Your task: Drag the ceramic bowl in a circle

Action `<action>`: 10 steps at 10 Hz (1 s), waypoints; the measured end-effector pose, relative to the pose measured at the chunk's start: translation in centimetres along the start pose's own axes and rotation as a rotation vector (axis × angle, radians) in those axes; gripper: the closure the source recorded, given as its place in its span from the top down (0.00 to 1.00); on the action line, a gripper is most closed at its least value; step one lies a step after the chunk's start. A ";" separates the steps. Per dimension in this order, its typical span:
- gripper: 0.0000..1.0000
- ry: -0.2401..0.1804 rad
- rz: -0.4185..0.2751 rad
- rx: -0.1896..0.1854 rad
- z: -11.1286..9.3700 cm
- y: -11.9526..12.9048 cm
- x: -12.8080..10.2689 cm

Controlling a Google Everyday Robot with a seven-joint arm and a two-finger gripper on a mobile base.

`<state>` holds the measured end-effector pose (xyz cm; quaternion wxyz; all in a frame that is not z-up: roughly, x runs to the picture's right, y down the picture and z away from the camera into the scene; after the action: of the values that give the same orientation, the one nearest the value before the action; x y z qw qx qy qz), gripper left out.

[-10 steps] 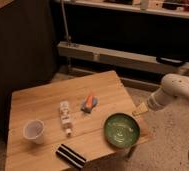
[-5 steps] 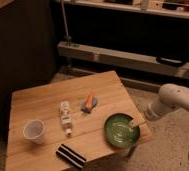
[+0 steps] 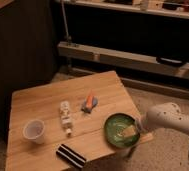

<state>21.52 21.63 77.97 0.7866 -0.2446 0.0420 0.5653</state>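
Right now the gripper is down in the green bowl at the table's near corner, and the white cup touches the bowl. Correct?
The cup is wrong. The gripper is down in the ceramic bowl at the table's near corner, but the white cup stands well apart, across the table, with a small bottle between them. The camera view shows this.

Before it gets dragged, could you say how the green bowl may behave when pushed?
The ceramic bowl looks stiff, wide and shallow, so it should slide rather than tip. Its glossy glaze may let the pincer, placed inside it, slip. Near the table edge, it could fall and break.
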 end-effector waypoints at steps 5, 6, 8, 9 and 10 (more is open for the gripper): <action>0.17 -0.010 0.012 0.021 1.2 -0.7 -0.5; 0.06 0.005 0.017 0.015 2.5 -1.1 -0.4; 0.00 0.029 0.020 0.004 3.6 -1.6 -0.1; 0.00 0.031 0.025 0.000 3.6 -1.9 0.0; 0.00 0.025 0.026 0.000 3.3 -2.1 0.0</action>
<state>22.72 22.57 81.52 0.7788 -0.2510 0.0552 0.5723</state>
